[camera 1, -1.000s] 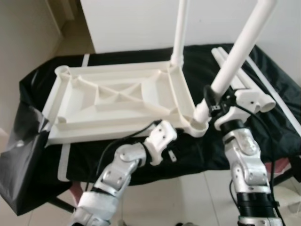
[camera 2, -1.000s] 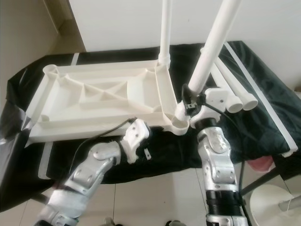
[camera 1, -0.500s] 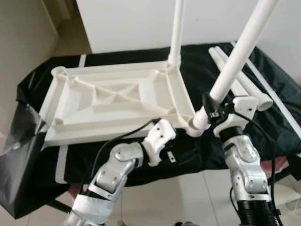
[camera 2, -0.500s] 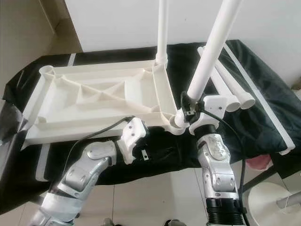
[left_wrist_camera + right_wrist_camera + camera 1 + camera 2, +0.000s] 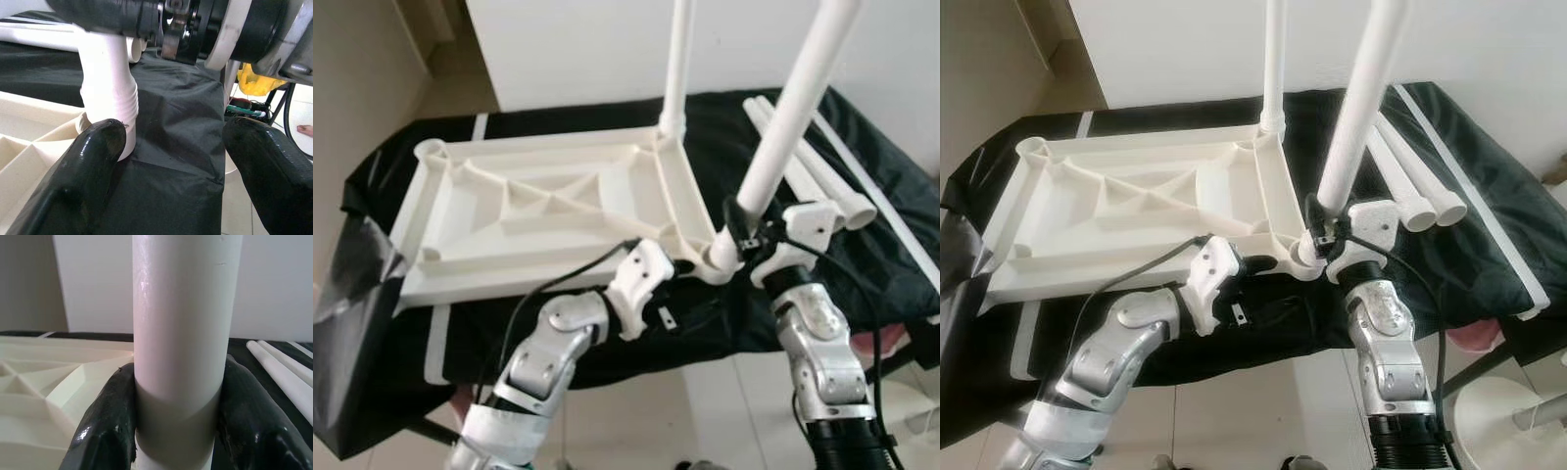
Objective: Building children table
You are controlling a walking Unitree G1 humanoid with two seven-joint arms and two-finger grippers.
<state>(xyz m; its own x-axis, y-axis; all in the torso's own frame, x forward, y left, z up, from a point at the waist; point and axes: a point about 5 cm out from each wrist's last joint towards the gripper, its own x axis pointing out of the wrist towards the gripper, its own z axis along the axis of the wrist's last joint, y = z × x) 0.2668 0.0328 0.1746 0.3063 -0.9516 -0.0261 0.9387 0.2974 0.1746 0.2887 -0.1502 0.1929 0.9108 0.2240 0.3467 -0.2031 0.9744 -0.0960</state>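
Right pincer [image 5: 1317, 233] clenched around white leg [image 5: 1356, 108] at tabletop [image 5: 1126, 211] corner; left pincer [image 5: 171, 161] released. No legible writing.

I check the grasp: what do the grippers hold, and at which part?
The right gripper holds the white table leg near its lower end, just above the corner socket. The left gripper is open, holding nothing.
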